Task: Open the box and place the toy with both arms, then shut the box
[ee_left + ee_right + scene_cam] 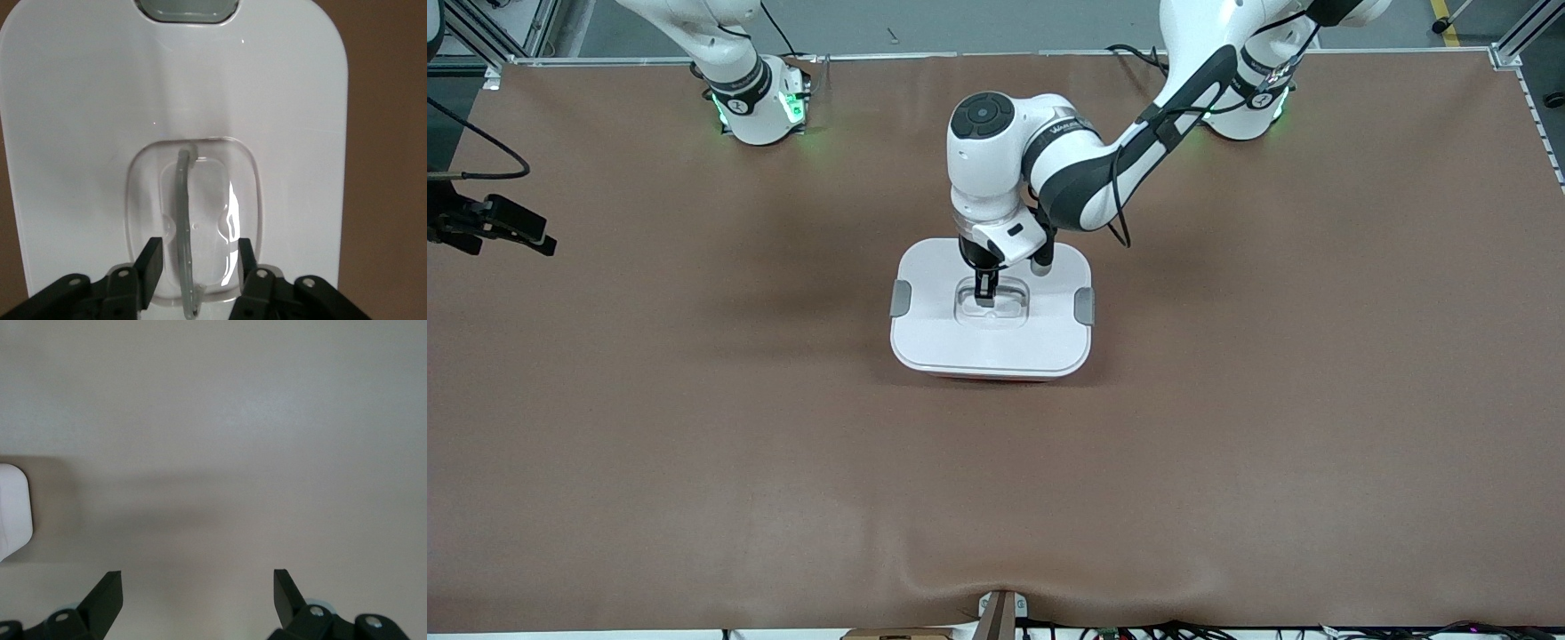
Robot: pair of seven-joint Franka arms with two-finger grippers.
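Observation:
The box (991, 347) stands mid-table with its white lid on; a thin red strip of its base (969, 378) shows below. Grey clips sit at both ends (901, 299) (1084, 306). My left gripper (985, 296) is down in the lid's clear recessed handle (1009, 307). In the left wrist view (197, 252) it is open, one finger on each side of the upright clear handle bar (182, 200), not touching it. My right gripper (197, 579) is open and empty, waiting in the air over the right arm's end of the table (516, 229). The toy is out of view.
Brown table mat (694, 427) lies around the box on every side. A white rounded corner (13, 513) shows at the edge of the right wrist view. One grey clip (187, 10) shows in the left wrist view.

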